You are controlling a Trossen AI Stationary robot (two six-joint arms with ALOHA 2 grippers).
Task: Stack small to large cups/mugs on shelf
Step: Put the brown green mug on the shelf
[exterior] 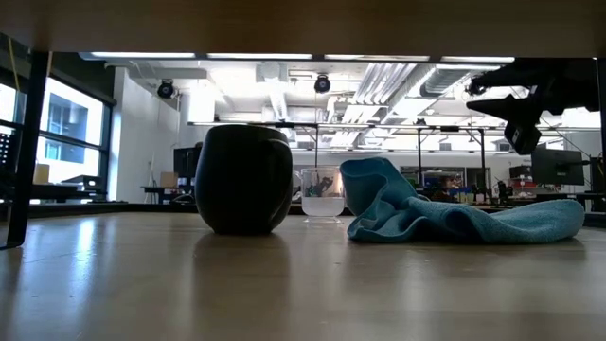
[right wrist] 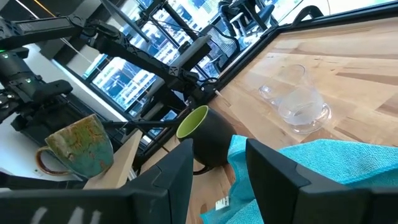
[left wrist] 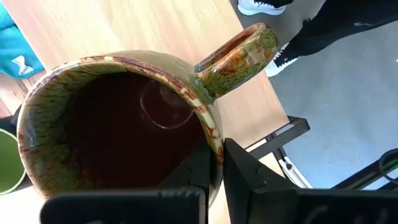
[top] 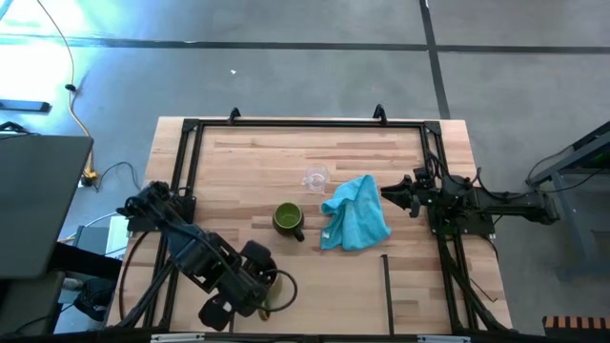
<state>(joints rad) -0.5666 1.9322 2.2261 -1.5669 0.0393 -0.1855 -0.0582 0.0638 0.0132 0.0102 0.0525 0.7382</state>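
The brown-and-green glazed mug [left wrist: 118,124] is in my left gripper [left wrist: 214,163] over the table's near left part, and it also shows in the right wrist view [right wrist: 78,149]. The green mug with the dark outside [top: 288,219] stands upright on its base mid-table. The clear glass cup [top: 315,177] stands just beyond it. My right gripper [top: 393,193] hovers open above the table's right side, beside the turquoise cloth, touching nothing. A thin black shelf bar [top: 386,281] lies on the near part of the wooden top. My left gripper holds the brown mug by its rim [left wrist: 211,134], on the side next to the handle [left wrist: 242,53]. One finger [left wrist: 196,168] is inside the mug and the other [left wrist: 252,177] is outside the wall, coming from above. The mug is upright and appears lifted clear in the right wrist view.
A crumpled turquoise cloth [top: 355,217] lies right of the green mug, between it and my right gripper. Black frame rails [top: 305,124] run along the table's far, left and right sides. A person's shoes [left wrist: 264,6] show on the floor past the table's edge.
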